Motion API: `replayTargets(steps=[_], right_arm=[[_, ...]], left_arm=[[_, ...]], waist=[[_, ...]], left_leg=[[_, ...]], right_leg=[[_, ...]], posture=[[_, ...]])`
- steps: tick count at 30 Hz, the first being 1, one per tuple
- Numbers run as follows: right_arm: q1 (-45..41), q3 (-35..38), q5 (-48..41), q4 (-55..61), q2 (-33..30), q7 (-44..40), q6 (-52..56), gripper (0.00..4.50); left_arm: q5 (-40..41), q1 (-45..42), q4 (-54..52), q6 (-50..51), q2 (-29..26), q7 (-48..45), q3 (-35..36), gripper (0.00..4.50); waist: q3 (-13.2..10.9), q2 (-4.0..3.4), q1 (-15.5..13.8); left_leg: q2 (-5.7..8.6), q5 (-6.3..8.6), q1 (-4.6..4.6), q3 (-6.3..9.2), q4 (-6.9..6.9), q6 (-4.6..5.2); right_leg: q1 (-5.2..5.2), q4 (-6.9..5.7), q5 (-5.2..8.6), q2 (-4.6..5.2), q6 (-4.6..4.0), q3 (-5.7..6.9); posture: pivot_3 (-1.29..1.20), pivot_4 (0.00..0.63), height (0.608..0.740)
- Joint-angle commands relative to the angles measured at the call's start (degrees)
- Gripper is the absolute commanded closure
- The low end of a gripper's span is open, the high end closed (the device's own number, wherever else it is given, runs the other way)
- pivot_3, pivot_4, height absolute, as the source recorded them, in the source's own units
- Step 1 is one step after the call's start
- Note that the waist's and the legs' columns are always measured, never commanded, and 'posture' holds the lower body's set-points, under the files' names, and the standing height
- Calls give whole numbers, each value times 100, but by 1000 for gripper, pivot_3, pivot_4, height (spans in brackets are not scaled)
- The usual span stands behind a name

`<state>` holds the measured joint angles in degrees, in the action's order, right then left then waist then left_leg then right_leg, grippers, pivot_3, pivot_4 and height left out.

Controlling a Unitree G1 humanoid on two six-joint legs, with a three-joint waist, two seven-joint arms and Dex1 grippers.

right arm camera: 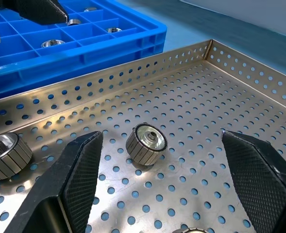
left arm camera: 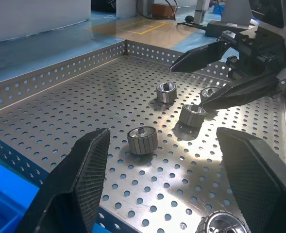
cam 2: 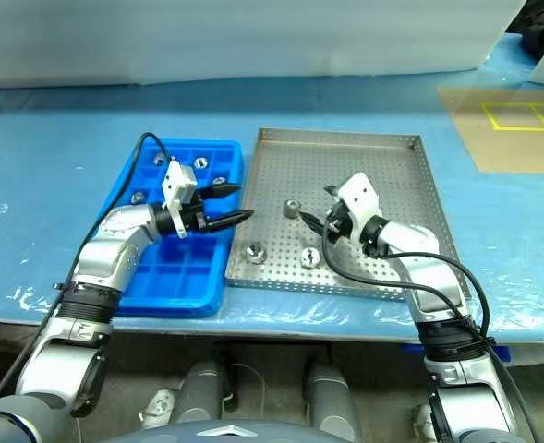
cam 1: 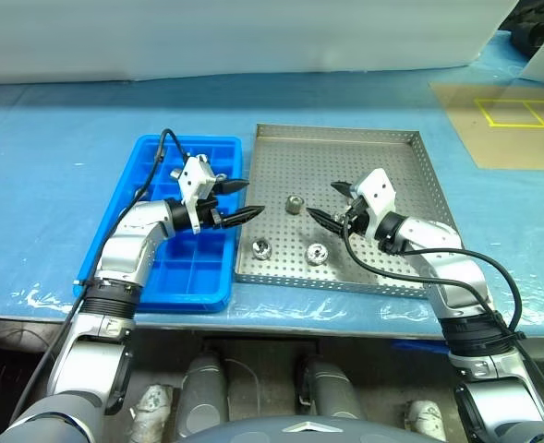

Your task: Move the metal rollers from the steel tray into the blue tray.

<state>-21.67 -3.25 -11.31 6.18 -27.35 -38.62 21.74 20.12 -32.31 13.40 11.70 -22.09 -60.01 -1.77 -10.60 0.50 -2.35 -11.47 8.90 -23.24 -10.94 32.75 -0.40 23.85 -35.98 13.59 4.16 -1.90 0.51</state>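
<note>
Fingers of both grippers stand apart and empty: the right gripper [cam 1: 327, 203] hangs just beside the upright metal rollers [cam 1: 295, 205] left in the steel tray [cam 1: 410, 198], nearer them than the left gripper [cam 1: 237, 200] at the blue tray [cam 1: 133, 198] edge.

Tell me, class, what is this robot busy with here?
It is sorting metal rollers: several lie on the steel tray, and a few already sit in the blue tray. The left gripper hovers open over the blue tray's edge, empty. The right gripper hangs open over the steel tray, near the rollers, holding nothing.
</note>
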Motion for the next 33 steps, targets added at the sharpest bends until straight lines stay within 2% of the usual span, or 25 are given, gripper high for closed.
replayTargets(steps=[1, 5, 9, 14, 20, 25, 33], right_arm=[[-47, 46, -18, 153, 10, 12, -112, 474], [-56, 36, -9, 139, 27, 18, -116, 474], [-75, 18, 31, 75, 44, 28, -151, 474], [-83, 31, 71, 80, 82, 72, -168, 474], [151, 176, 57, 367, 58, 252, -81, 474], [590, 450, -1, 842, -59, 455, 116, 474], [1229, 688, -34, 1563, -76, 743, 476, 474]], left_arm=[[18, -111, -69, -108, -23, -37, 21, 803], [-109, -406, 141, -119, 86, 237, 27, 803], [-769, -1201, 987, -459, 216, 502, -342, 803], [-1250, -2538, 2773, -1009, 707, 660, -532, 803], [-1972, -3473, 4850, -1559, 1195, 829, -839, 803], [-2422, -3750, 5719, -1664, 1460, 810, -997, 803], [-2659, -3651, 6117, -1595, 1814, 1075, -904, 803]], waist=[[0, 0, 0], [0, 0, 0], [0, 0, -22], [0, 0, -10], [0, 0, 39], [0, 1, 54], [0, 0, 157]], left_leg=[[0, 0, 0, 0, 0, 0], [0, 0, 0, 0, 1, 0], [1, 0, -1, 2, 9, 0], [6, 1, -2, 7, 25, 2], [29, 1, 0, 10, 24, 9], [37, -4, -6, 33, 22, 29], [44, 27, 11, 71, 25, 50]], right_leg=[[0, 0, 0, 0, 0, 0], [0, -2, 0, 0, 0, 0], [-2, -8, 0, 1, 0, 1], [-10, -14, -2, 3, 3, -1], [-9, -11, -3, 1, 5, -6], [-10, 0, -6, 4, 11, -5], [-58, 36, -14, 20, 23, 2]], posture=[[-177, 150, 740], [-177, 150, 740], [-182, 150, 740], [-216, 150, 740], [-292, 150, 740], [-345, 150, 740], [-423, 150, 740]])
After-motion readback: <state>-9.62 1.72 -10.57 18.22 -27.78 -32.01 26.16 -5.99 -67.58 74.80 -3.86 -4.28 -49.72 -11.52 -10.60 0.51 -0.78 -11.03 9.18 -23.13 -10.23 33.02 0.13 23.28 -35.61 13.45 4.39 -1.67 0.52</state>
